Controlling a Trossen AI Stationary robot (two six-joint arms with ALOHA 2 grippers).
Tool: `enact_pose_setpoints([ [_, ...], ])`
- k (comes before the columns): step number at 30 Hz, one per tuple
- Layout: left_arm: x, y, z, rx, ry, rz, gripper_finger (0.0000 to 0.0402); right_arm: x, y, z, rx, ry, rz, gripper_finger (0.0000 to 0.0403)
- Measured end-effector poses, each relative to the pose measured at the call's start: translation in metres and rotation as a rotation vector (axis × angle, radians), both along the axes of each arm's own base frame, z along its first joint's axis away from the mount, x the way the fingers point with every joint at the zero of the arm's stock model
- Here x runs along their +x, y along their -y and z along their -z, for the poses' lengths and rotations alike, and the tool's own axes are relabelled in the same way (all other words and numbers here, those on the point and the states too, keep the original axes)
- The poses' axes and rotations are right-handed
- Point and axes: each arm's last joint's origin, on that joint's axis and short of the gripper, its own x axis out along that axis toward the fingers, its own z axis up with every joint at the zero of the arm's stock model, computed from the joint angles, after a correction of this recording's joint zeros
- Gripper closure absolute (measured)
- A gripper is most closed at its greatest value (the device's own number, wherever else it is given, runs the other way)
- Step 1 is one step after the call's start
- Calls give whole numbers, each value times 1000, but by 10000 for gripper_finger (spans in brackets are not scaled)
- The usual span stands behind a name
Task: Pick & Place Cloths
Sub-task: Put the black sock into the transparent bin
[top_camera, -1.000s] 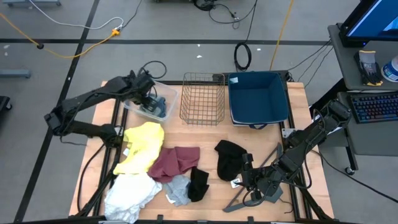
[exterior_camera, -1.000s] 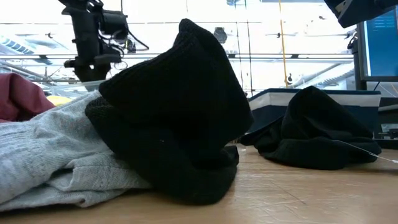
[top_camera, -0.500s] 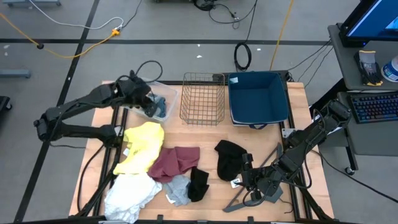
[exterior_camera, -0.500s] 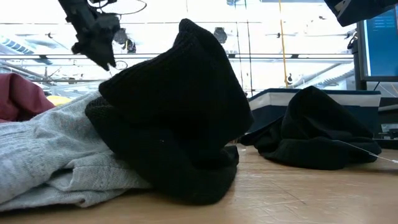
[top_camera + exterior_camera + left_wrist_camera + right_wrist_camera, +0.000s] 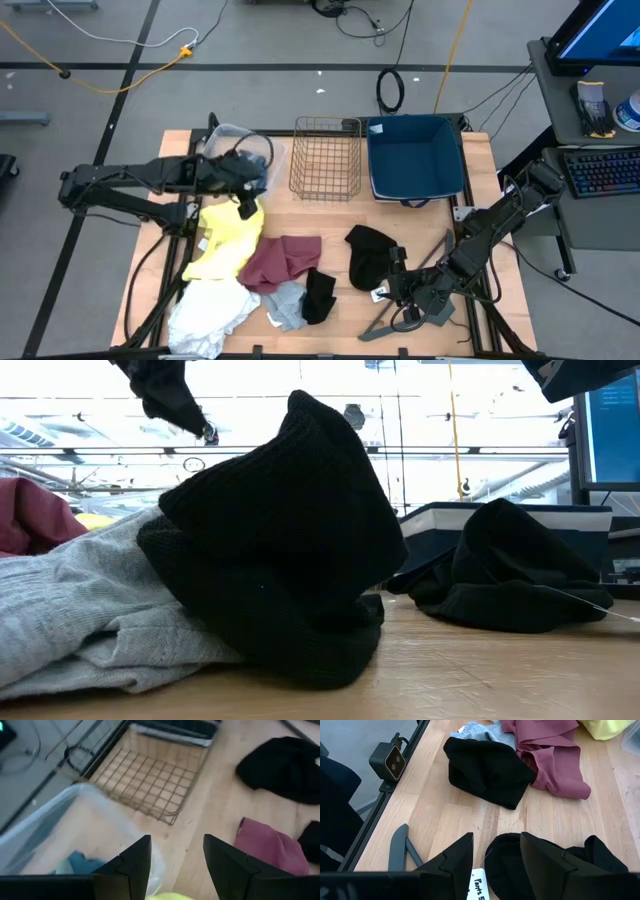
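Several cloths lie on the near half of the table: yellow [image 5: 230, 232], maroon [image 5: 281, 260], white [image 5: 208, 308], light grey [image 5: 285, 306], a small black one [image 5: 320, 294] and a larger black one [image 5: 369, 254]. A grey-blue cloth [image 5: 75, 863] lies in the clear bin [image 5: 236, 150]. My left gripper [image 5: 243, 203] hangs open and empty between that bin and the yellow cloth's far edge. My right gripper [image 5: 495, 850] stands open just above the larger black cloth [image 5: 540, 865], beside its white tag [image 5: 479, 887].
A wire basket [image 5: 326, 158] and a blue bin [image 5: 415, 158] stand along the far edge. A grey hanger bar [image 5: 400, 845] lies at the near right, by a small camera [image 5: 392, 760] on the table's frame. Bare wood shows between basket and cloths.
My left gripper has swung from over the clear bin toward the table's near edge, rising a little and rolling, and now hangs over the yellow cloth's far edge. Its fingers stay apart.
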Motion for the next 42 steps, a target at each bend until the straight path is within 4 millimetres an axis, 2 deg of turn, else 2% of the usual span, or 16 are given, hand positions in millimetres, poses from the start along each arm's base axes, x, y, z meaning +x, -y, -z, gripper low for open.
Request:
enact_pose_setpoints([
  [13, 9, 47, -7, 65, 151, 271, 218, 0, 0, 0, -48, 7, -39, 248],
  [22, 13, 70, 36, 28, 201, 366, 218, 1, 0, -1, -58, 16, -53, 248],
  [28, 10, 82, 57, -34, 220, 393, 218, 5, -5, -8, -47, 98, -97, 248],
  [36, 4, 96, 78, -57, 272, 453, 218, 15, -2, -13, -18, 153, -140, 248],
  [42, 0, 101, 89, -71, 286, 472, 218, 31, 4, -12, -1, 185, -176, 248],
])
